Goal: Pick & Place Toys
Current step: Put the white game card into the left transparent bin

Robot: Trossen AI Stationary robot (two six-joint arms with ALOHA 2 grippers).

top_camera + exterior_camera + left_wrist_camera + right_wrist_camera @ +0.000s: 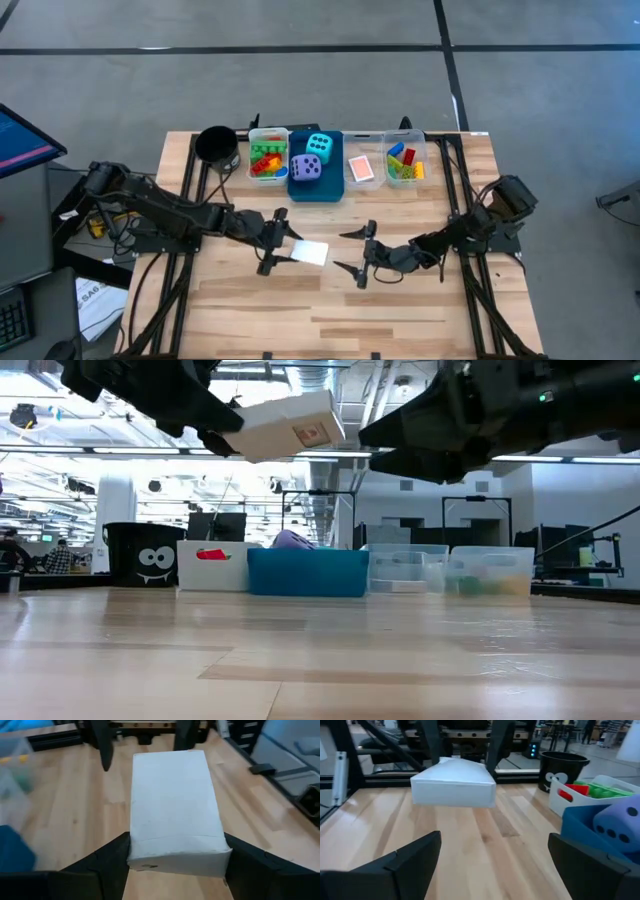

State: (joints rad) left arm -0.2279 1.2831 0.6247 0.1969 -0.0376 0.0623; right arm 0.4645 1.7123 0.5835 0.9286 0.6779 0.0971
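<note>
A flat white box [311, 253] hangs well above the table's middle, with my left gripper [281, 243] shut on it. From table height the box [290, 425] shows high up, and a small red mark is on its end face. My right gripper [350, 252] stands open just right of the box, facing it. Nothing is between its fingers [405, 865]. At the table's far edge a purple die [306, 169] and a cyan die [320, 145] sit in a blue bin [330, 190]. Coloured bricks [266, 160] fill a white bin. My left gripper pinches the white box by its two long sides [134, 851], at the end nearest the wrist, one finger [107, 862] on each side. The fingers come from the table's left, slanting a little downward, and lie along the box. The box is lifted clear and sticks out toward the right gripper, slightly tilted.
A black cup [215, 143] stands at the far left of the bin row. Two clear bins follow on the right, one with an orange card [361, 169], one with bricks [404, 163]. Bare wood lies below both grippers and toward the near edge [340, 330].
</note>
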